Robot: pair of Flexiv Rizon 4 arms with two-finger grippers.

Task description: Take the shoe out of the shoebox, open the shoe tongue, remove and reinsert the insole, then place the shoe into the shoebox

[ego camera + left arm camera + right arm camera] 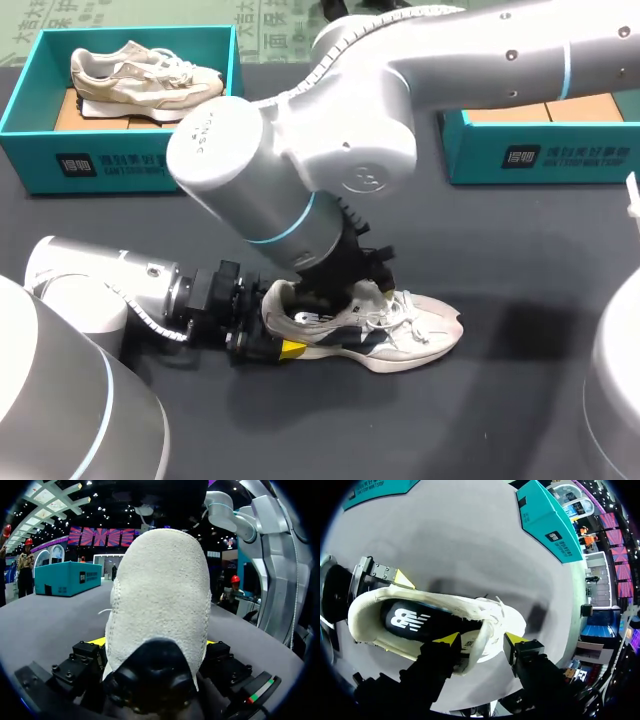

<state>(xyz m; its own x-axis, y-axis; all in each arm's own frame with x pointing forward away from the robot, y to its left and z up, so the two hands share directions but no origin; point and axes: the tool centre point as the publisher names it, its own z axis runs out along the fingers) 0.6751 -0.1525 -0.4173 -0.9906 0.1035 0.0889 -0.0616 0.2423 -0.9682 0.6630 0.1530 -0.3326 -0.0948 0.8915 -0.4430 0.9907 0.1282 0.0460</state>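
The shoe lies on its sole on the worktop, out of the box, about midway along the front edge, toe toward the right edge. My left gripper is clamped on the heel, 1 finger against each side. My right gripper hangs over the opening with its fingers apart: 1 tip is inside the shoe above the black insole, the other outside, and what I take to be the tongue stands between them without being pinched.

I judge the step to be opening the tongue, with the insole not yet out. To do it well, I would hold the heel firm and low so the shoe cannot lift or twist. I would close the right fingers on the tongue alone, clear of the laces, and draw it toward the toe only until the insole's heel end is exposed.

The shoebox sits at the far left corner, with another shoe inside it.
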